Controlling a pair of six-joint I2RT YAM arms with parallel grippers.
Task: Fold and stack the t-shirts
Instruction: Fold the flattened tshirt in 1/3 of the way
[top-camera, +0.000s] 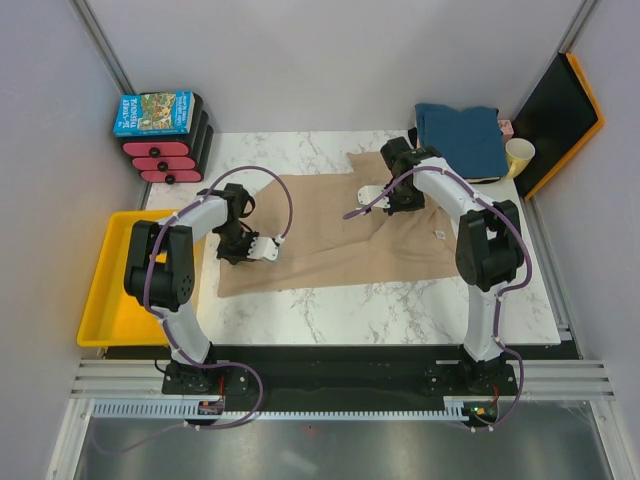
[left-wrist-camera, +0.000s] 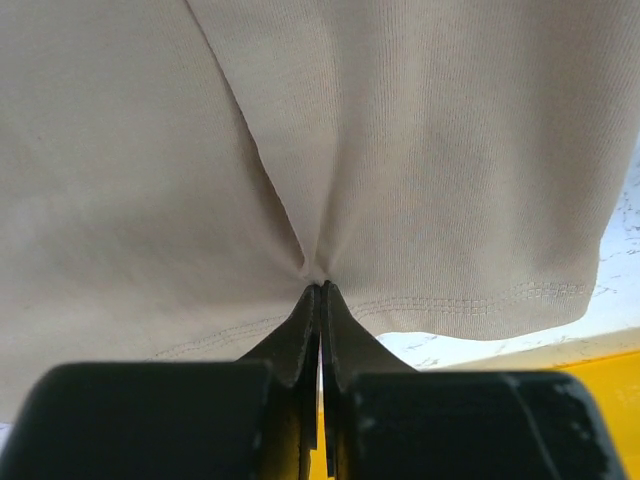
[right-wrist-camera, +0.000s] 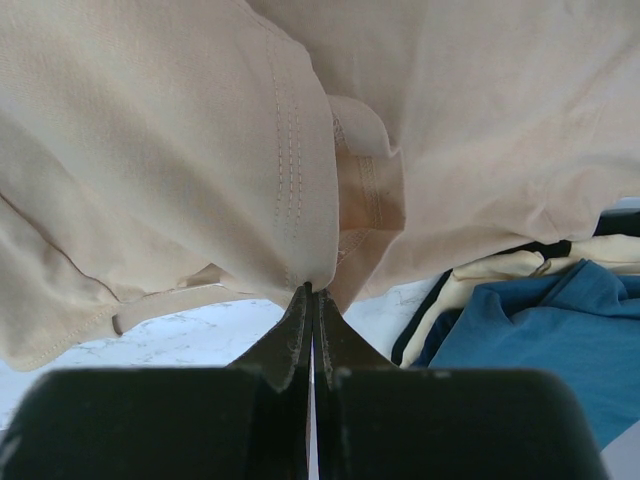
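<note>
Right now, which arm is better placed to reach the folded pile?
Probably right: the right end effector pinches the tan shirt beside the folded pile; the left end effector grips its opposite side.

Near strip of table (top-camera: 400, 305) free; shirt stack (top-camera: 460, 138) + cup (top-camera: 519, 155) crowd far-R corner, box (top-camera: 155, 113) far-L.

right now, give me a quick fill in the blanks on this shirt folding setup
1. The left tool and right tool are both ___ on the tan shirt.
2. The teal shirt lies folded at the table's far ___ corner.
3. The tray by the left arm is coloured ___.
4. The cup stands beside the ___ shirt.

Missing words: shut; right; yellow; teal
</note>
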